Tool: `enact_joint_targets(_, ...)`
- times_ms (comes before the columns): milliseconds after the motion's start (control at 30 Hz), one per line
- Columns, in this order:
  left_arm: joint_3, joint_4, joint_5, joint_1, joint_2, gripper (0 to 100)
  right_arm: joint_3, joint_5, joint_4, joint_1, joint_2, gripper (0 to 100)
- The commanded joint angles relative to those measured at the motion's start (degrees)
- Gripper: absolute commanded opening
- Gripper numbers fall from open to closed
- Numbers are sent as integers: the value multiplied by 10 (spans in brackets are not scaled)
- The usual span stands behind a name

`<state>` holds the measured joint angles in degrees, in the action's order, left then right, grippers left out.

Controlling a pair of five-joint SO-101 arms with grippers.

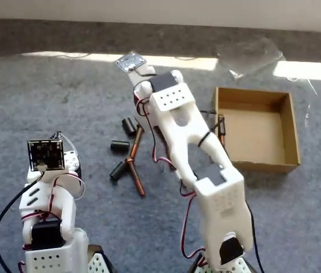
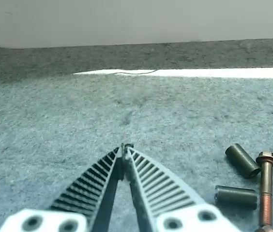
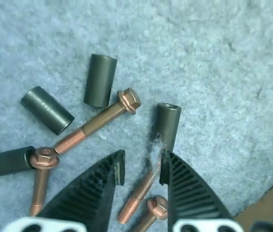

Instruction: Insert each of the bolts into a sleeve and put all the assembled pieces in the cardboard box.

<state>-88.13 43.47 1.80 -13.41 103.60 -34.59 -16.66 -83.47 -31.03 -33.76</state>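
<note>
My left gripper (image 2: 126, 150) is pressed together over bare carpet (image 2: 54, 111), with the loose sleeves (image 2: 242, 159) and bolts (image 2: 266, 179) lying to its right. My right gripper (image 3: 142, 162) is spread above them, one bolt (image 3: 135, 197) lying between its fingers and a sleeve (image 3: 168, 121) just beside one fingertip. Farther right sits the box (image 1: 263, 166).
</note>
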Motion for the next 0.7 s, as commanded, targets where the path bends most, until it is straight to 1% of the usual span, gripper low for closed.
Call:
enact_joint_targets(0,3,-13,4,-7,7,20,-144,-7,-49,15,-58,110)
enact_joint_targets(67,3,-13,4,-7,7,20,-204,-11,-70,21,-101,110)
enact_joint_targets(200,3,-13,4,-6,7,20,-296,-66,-114,27,-173,110)
enact_joint_targets(367,2,-13,4,-4,7,20,-388,-69,-140,36,-235,110)
enact_joint_targets(467,2,-13,4,-4,7,20,-415,-69,-147,36,-262,110)
enact_joint_targets(667,2,-13,4,-4,7,20,-419,-69,-150,36,-305,110)
